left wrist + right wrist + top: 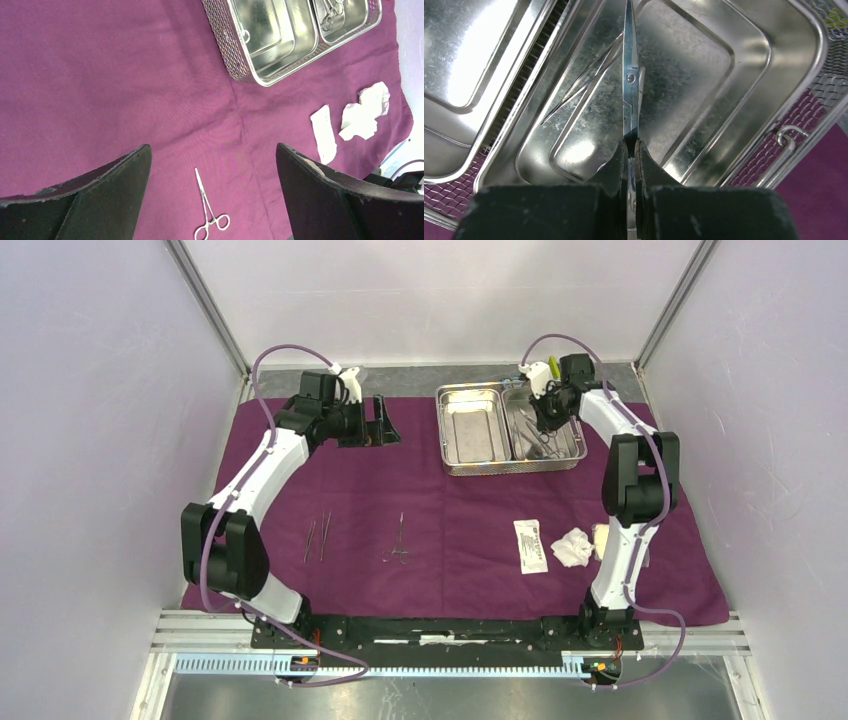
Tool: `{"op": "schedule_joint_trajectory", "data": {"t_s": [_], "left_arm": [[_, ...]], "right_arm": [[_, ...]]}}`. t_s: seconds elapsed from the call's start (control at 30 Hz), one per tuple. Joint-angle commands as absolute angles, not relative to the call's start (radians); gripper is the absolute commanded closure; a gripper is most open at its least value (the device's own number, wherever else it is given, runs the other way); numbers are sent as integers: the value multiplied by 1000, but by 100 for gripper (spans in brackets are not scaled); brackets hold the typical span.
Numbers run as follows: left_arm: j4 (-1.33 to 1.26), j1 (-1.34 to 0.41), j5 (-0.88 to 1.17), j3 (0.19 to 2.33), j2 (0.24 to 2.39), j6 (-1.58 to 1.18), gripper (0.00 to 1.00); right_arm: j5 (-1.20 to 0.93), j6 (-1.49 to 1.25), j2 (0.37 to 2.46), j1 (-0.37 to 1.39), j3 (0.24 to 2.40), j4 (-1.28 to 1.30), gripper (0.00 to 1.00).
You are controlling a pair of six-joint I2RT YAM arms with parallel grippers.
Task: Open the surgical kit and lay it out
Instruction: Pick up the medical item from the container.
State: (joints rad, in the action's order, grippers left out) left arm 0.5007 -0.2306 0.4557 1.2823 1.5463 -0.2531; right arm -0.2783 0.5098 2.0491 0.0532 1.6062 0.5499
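- Surgical kit, seen from above: the purple cloth is spread flat as the working field, with the steel tray on its far side. Two slim tools and a ring-handled clamp lie spaced out on the near left. The white packet and gauze lie near right, so each piece shows on its own. My right gripper is down in the tray's right compartment. My left gripper hangs over bare cloth at the far left, out of the way.
- Left wrist view: my left fingers are spread wide with nothing between them. The clamp lies on the cloth below, untouched.
- Right wrist view: my right jaws are pinched tight on the scissors, just behind the pivot, blades pointing away over the compartment floor. Tweezers lie beside them. Gripping near the pivot should keep the blades from swinging. I cannot tell whether the scissors have cleared the floor; carrying them out to the cloth looks like the step in hand.
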Motion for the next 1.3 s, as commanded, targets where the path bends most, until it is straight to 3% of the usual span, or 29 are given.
{"op": "schedule_joint_trajectory", "data": {"t_s": [0.0, 0.27, 0.6, 0.9, 1.27], "left_arm": [[478, -226, 485, 1319, 1545, -200, 0], [246, -227, 607, 1247, 1520, -281, 0], [-115, -294, 739, 1282, 1630, -540, 5], [-7, -397, 481, 1396, 1691, -575, 11], [-25, -424, 491, 1423, 1778, -669, 15]], "right_arm": [[-271, 479, 1968, 46, 1632, 502, 100], [-426, 377, 1825, 75, 1554, 418, 100], [-450, 186, 1646, 282, 1386, 158, 100], [-359, 110, 1646, 410, 1376, 129, 100], [-406, 62, 1641, 441, 1335, 118, 100]]}}
